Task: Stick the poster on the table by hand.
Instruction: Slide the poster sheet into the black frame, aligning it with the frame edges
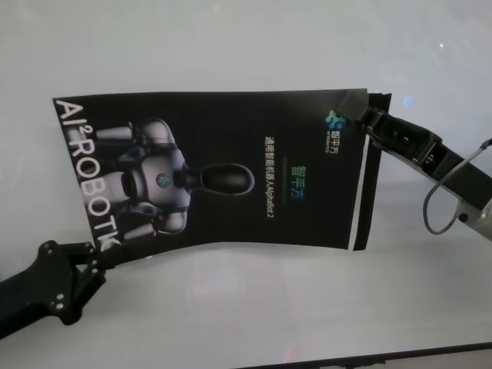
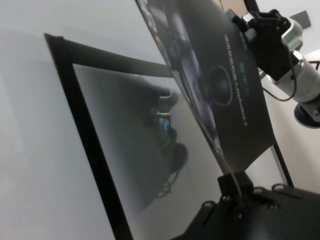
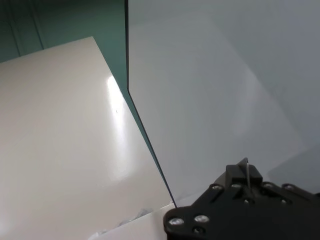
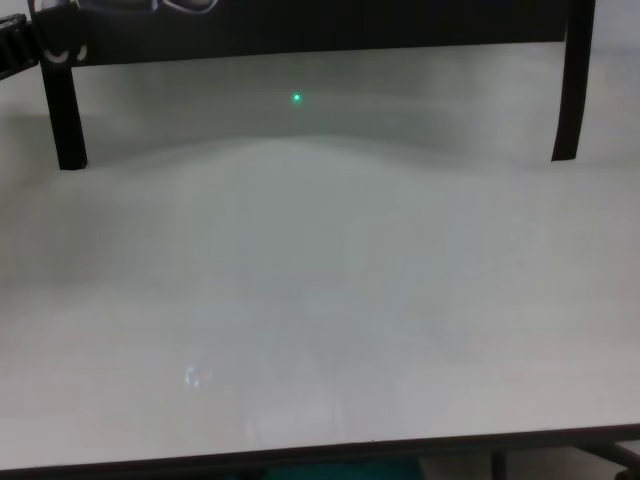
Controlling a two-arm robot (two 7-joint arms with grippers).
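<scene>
The poster (image 1: 231, 177), black and glossy with a silver-grey robot picture and white lettering, hangs stretched above the table (image 1: 246, 307) between both hands. My left gripper (image 1: 91, 265) is shut on its near left corner. My right gripper (image 1: 367, 119) is shut on its far right corner. In the left wrist view the poster (image 2: 220, 85) rises tilted from my left gripper (image 2: 235, 182), clear of the table, with a dark reflection below. In the right wrist view my right gripper (image 3: 245, 172) pinches a thin sheet edge. In the chest view the poster's edge (image 4: 300, 25) shows as a dark band at the top.
Narrow black tape strips lie on the table under the poster, and one shows along its right side (image 1: 367, 192). The white-grey table (image 4: 320, 300) spreads wide under the poster. Its dark front edge (image 1: 384, 359) lies near me.
</scene>
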